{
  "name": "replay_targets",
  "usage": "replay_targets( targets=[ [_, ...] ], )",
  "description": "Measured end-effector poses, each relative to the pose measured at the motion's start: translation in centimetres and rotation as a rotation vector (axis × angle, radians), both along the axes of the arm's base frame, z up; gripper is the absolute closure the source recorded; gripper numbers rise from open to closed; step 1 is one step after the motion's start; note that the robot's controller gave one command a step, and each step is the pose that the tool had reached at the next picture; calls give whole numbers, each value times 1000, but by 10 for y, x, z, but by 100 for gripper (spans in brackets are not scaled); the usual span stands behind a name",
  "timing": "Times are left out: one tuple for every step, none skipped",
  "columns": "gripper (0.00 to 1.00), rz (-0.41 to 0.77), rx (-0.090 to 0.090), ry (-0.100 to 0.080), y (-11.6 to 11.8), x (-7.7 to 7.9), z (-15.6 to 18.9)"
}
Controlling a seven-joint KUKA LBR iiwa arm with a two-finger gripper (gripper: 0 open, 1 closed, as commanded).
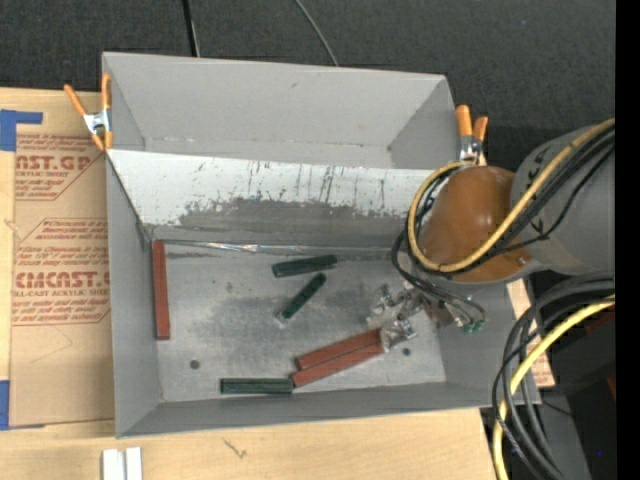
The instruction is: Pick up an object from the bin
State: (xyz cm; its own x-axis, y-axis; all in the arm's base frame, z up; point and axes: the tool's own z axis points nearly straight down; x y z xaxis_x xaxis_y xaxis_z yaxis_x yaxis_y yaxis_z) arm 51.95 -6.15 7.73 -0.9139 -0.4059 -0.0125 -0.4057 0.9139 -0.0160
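My gripper (398, 326) is low in the bin's right part, just at the right end of two red-brown flat bars (338, 356) that lie side by side, slanting up to the right. Its metal fingers sit right against that end of the bars. A dark green stick (302, 296) lies tilted to the left of the gripper, near the bin's middle.
Another dark green stick (305, 264) lies near the back wall and a third (256, 386) along the front wall. A long red-brown bar (160, 290) stands along the left wall. The arm's orange cover and cables hang over the bin's right side.
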Motion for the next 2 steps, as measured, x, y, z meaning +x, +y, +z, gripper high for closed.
replay_targets(
  targets=[
    [100, 15, 6, 32, 18, 31, -1],
    [100, 49, 10, 16, -19, 12, 99]
  ],
)
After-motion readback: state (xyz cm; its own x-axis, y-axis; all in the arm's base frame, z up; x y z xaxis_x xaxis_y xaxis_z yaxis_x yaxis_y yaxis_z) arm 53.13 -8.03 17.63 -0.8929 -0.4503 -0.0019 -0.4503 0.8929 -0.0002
